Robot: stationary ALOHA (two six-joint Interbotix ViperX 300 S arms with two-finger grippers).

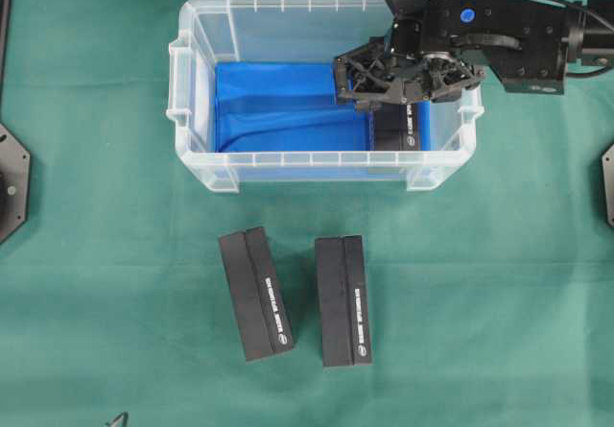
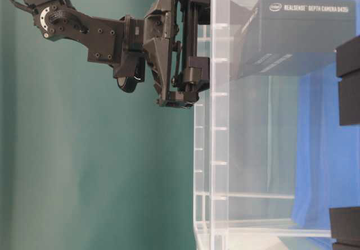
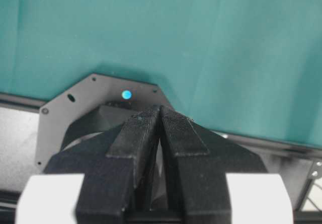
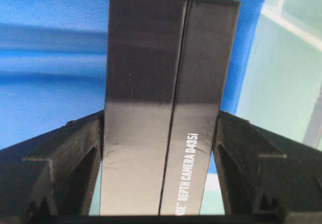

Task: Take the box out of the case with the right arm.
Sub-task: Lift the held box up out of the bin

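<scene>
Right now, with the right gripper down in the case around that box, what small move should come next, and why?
Probably lift straight up. In the wrist view the right gripper has a finger pressed against each long side of the box, so the grip looks made. The box still sits low inside the case, near its right wall, so rising first should clear the rim before moving sideways.

Overhead view: right gripper (image 1: 403,89) covers most of the box (image 1: 401,128) in the case (image 1: 326,163); only box's near end shows. Box lettering too small to read here. Left arm base plate (image 1: 11,182) cut by left edge; a small dark tip (image 1: 117,419) at bottom edge, unidentifiable.

Table-level view: case cut off at top, right & bottom; fingers hidden behind its wall.

Right wrist view: box's near end cut off, print partly lost.

Left wrist view: left gripper (image 3: 160,114) base cut off at bottom.
</scene>
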